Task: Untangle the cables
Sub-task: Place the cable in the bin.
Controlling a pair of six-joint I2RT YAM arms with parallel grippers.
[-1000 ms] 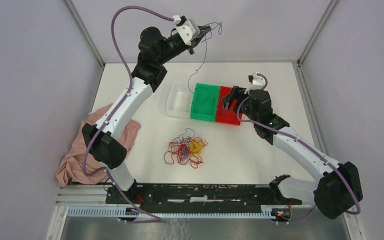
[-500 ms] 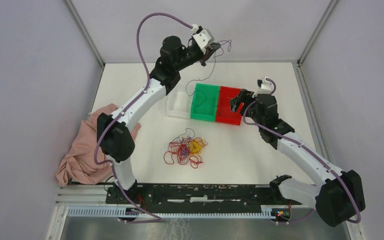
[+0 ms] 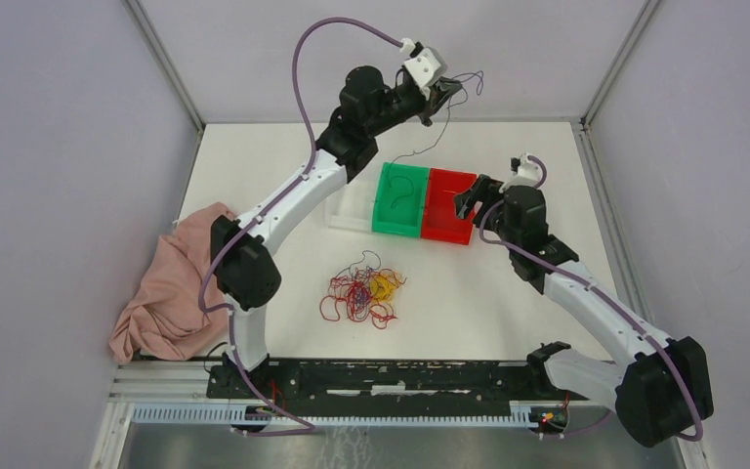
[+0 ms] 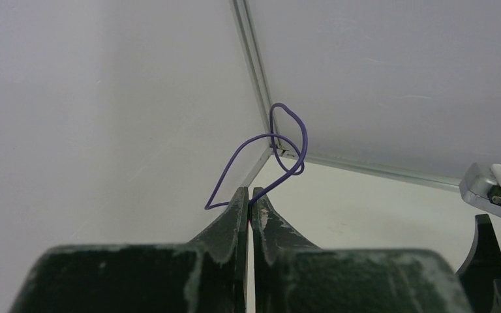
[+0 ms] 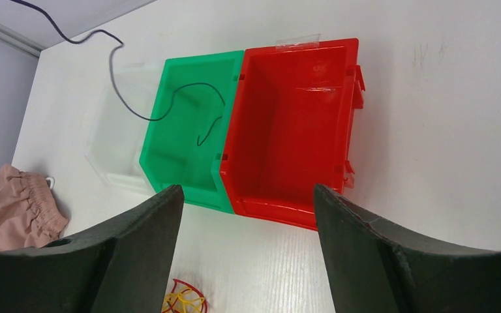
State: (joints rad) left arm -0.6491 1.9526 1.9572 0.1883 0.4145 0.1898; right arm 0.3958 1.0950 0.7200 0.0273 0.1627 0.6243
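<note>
The dark strand (image 4: pixel 275 135) runs steeply from high by the back wall down into the green bin (image 5: pixel 169 150), with its lower tail curled on that bin's floor. The left jaws are pinched shut on its upper end, and a small loop pokes out past their tips. The other cables (image 3: pixel 363 296), red, yellow and dark, lie knotted on the table (image 3: pixel 508 293), well apart from the bins and nearer the arm bases. The right jaws stand wide and empty above the red bin (image 5: pixel 287 52), which touches the green one, so the tail lies to their left. In my judgement the coming move depends on the strand's upper end dropping into the green bin, and only the left arm holds it.
</note>
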